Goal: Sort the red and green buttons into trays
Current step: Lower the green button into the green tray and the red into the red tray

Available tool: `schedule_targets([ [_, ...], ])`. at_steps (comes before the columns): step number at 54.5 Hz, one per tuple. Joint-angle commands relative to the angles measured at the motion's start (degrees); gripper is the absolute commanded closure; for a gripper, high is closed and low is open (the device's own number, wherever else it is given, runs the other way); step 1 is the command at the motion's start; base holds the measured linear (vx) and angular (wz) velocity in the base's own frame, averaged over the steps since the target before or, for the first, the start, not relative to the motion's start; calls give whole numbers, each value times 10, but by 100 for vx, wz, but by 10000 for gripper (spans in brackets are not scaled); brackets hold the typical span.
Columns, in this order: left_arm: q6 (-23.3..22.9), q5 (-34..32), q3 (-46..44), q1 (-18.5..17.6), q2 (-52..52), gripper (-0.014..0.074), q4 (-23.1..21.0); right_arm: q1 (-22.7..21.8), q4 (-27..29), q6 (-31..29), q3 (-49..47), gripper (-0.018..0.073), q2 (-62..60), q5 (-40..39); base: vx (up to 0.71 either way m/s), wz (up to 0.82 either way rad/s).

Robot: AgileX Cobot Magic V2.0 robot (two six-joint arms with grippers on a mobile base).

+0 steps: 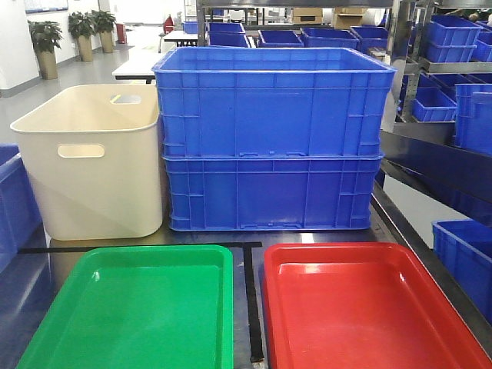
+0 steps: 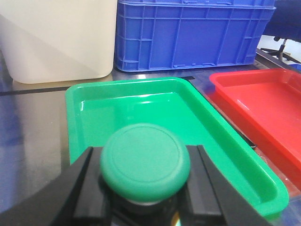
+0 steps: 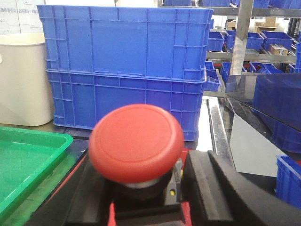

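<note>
In the left wrist view my left gripper [image 2: 143,188] is shut on the green button [image 2: 145,159], its black fingers [image 2: 77,188] pressed against the dark base under the round green cap. It hangs over the near end of the green tray [image 2: 221,141]. In the right wrist view my right gripper [image 3: 141,188] is shut on the red button [image 3: 136,141], held by its dark base above the red tray [image 3: 146,221]. In the front view the green tray [image 1: 131,307] lies left and the red tray [image 1: 369,307] right, both bare; neither gripper shows there.
Two stacked deep blue crates [image 1: 273,138] stand behind the trays, with a cream tub [image 1: 92,161] to their left. Black tape [image 1: 252,300] runs between the trays. Shelves of blue bins [image 1: 453,46] fill the right side. A table edge runs along the right.
</note>
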Motion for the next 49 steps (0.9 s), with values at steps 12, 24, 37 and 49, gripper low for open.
schedule_targets([
  [12, -1, -110, -18, -2, 2, 596, 19, 0, -13, -1, -20, 569, 49, -43, 0, 0],
  [24, -7, -163, -18, -2, 43, 596, 17, 0, -84, -1, -20, 569, 134, -133, 0, 0],
  [37, 0, -377, -20, -2, 242, 596, 21, -16, -106, 21, -43, 569, 292, -248, 0, 0],
  [49, 25, -527, -46, 0, 420, 595, 20, -75, -58, 6, -105, 569, 438, -373, 0, 0],
])
